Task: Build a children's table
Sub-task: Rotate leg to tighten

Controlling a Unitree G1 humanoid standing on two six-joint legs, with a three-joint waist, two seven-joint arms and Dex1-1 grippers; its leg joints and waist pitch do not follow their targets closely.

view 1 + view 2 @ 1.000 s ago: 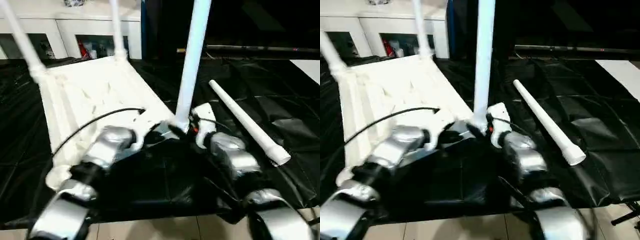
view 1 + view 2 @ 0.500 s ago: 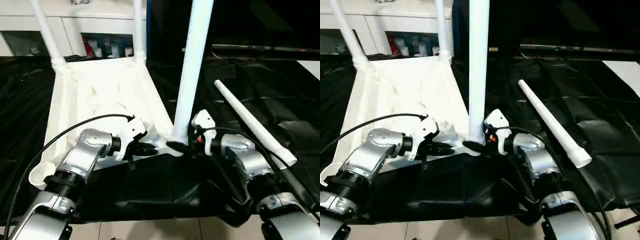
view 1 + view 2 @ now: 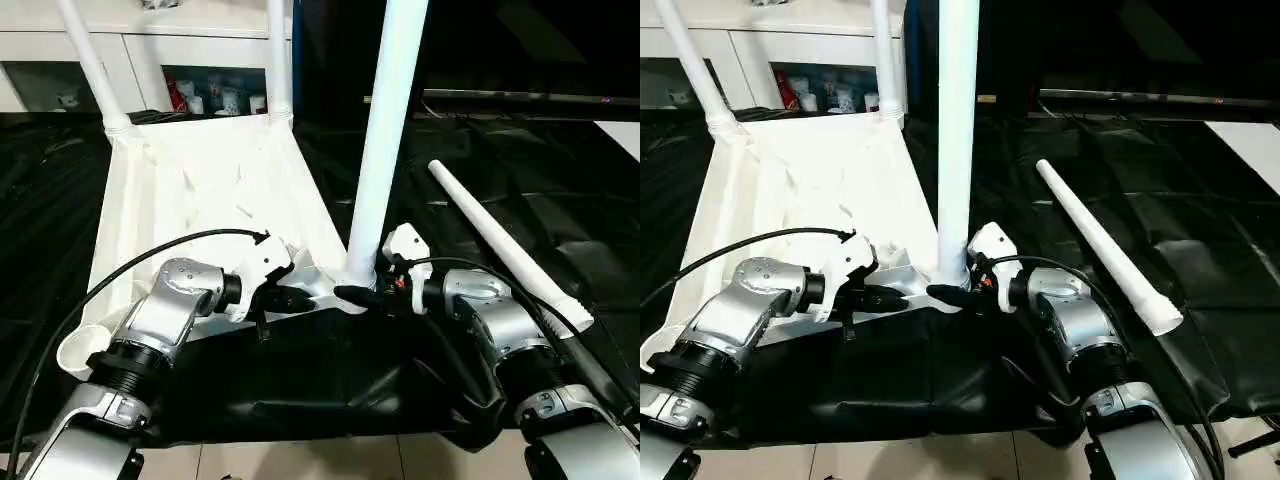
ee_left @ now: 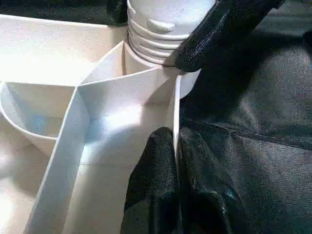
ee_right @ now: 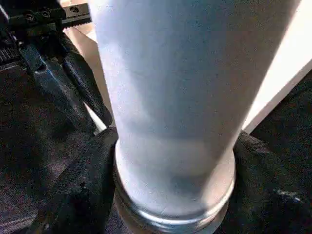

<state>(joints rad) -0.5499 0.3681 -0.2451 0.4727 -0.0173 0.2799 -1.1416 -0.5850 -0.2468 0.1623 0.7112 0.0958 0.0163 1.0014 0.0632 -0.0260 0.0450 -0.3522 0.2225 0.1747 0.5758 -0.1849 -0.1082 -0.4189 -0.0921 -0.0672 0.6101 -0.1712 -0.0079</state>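
Note:
The white table top (image 3: 200, 180) lies ribbed side up on black cloth. Two legs (image 3: 90, 65) (image 3: 280, 60) stand in its far corners. A third leg (image 3: 385, 130) stands upright in the near right corner socket. My right gripper (image 3: 358, 292) is shut on that leg's base, with a finger (image 5: 83, 185) pressed against each side. Just left of that corner, my left gripper (image 4: 176, 146) is shut on the top's thin rim wall (image 4: 174, 107). A fourth leg (image 3: 500, 240) lies loose on the cloth to the right. The near left corner socket (image 3: 80, 352) holds no leg.
A white cabinet (image 3: 130, 50) with shelves stands behind the table top. A dark rod (image 3: 520, 97) lies across the back right. The black cloth (image 3: 560, 200) covers a work table, with pale floor tiles (image 3: 300, 460) past its near edge. A black cable (image 3: 150, 255) loops over my left forearm.
The view has steadied and shifted as the head moved. My right gripper's fingers have closed in on the upright leg's base. The left gripper keeps its pinch on the rim.

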